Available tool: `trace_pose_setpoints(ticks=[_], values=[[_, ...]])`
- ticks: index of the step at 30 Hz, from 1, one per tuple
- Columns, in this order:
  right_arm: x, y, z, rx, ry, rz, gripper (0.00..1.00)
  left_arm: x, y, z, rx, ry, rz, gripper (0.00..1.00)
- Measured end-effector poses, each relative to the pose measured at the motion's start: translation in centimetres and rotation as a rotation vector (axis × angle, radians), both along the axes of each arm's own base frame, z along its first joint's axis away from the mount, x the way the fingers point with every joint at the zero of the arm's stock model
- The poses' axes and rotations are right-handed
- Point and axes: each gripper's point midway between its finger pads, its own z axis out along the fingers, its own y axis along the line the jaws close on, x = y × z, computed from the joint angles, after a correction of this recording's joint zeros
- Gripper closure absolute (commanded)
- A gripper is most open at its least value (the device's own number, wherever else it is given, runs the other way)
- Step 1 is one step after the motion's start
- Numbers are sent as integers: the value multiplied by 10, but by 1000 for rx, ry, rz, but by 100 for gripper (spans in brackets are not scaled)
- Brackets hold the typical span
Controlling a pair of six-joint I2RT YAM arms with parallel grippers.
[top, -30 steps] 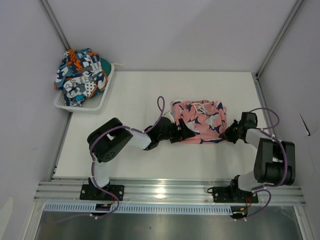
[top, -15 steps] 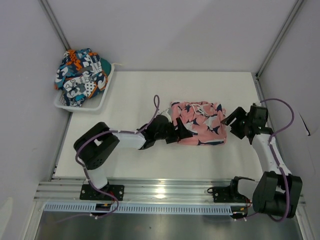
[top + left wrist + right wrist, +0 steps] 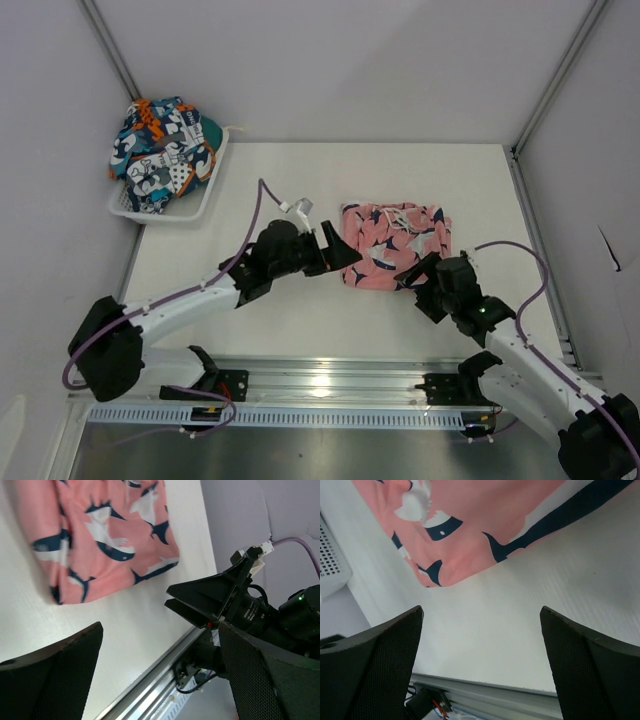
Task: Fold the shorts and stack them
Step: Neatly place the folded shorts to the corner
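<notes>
Your left jaws have backed off the pink shorts (image 3: 396, 246) and now sit just beside their left edge; your right jaws have swung from the right side to the near-right corner; both released, spread wide, nothing between them; pink shorts lie folded mid-tabletop (image 3: 250, 190); patchwork shorts (image 3: 160, 150) heaped in the white basket (image 3: 196, 206), far-left corner.

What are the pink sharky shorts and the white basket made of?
The pink shorts look like soft, matte cloth: they lie folded with rumpled edges. The white basket looks like stiff plastic, probably: thin slotted walls holding their shape.
</notes>
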Motion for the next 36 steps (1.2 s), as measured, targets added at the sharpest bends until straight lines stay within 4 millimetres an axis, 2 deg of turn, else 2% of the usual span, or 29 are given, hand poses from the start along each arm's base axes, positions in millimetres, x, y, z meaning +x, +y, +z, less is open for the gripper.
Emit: trace_pose_setpoints(ticks=[2, 7, 9, 10, 13, 14, 17, 22, 24, 30, 32, 34, 36], values=[[2, 4, -10, 2, 21, -33, 1, 2, 20, 0, 13, -12, 40, 1], [10, 15, -43, 1, 85, -125, 7, -3, 72, -17, 87, -4, 144, 1], [14, 21, -47, 37, 70, -179, 12, -10, 86, -15, 109, -19, 166, 1], [17, 23, -46, 56, 54, -210, 18, -12, 93, -12, 118, -34, 179, 1], [26, 24, -49, 96, 31, -301, 28, -18, 108, 1, 130, -83, 208, 1], [30, 24, -51, 108, 26, -334, 34, -19, 113, 4, 135, -97, 220, 1], [38, 22, -54, 129, 14, -411, 36, -24, 127, 6, 168, -122, 240, 1], [53, 21, -55, 188, -19, -517, 37, -32, 144, -3, 245, -121, 253, 1], [60, 21, -55, 208, -31, -551, 40, -36, 150, -5, 265, -126, 255, 1], [67, 18, -65, 210, -24, -625, 72, -44, 166, -4, 299, -147, 272, 1], [71, 12, -68, 205, -22, -652, 90, -46, 170, -5, 310, -149, 276, 1], [76, -2, -73, 191, -17, -695, 99, -47, 172, -7, 323, -146, 276, 1], [83, -15, -73, 188, -19, -734, 100, -48, 173, -8, 333, -145, 273, 1]])
